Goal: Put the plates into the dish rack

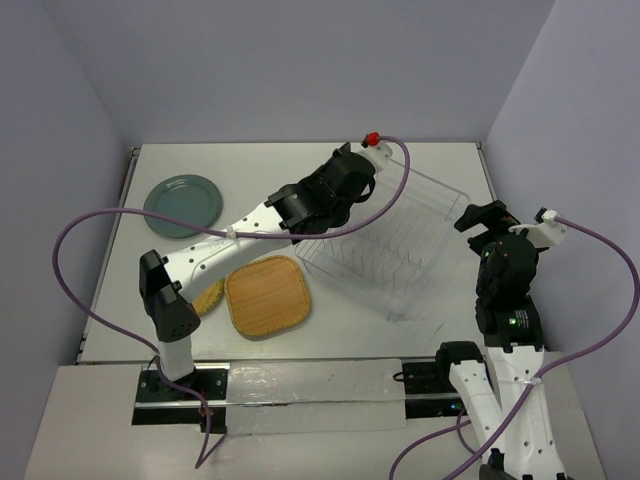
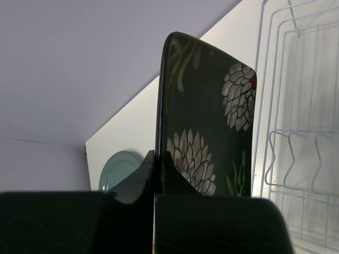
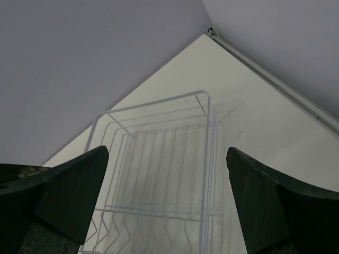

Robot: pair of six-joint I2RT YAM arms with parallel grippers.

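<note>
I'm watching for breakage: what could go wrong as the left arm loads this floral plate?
1. The left pincer pinches the black plate by one edge only, with the plate standing upright. It might pivot or slip out.
2. The plate could catch on the rack, at its wire wall or prongs, and shove it. The right pincer is open, not gripping the rack.
</note>
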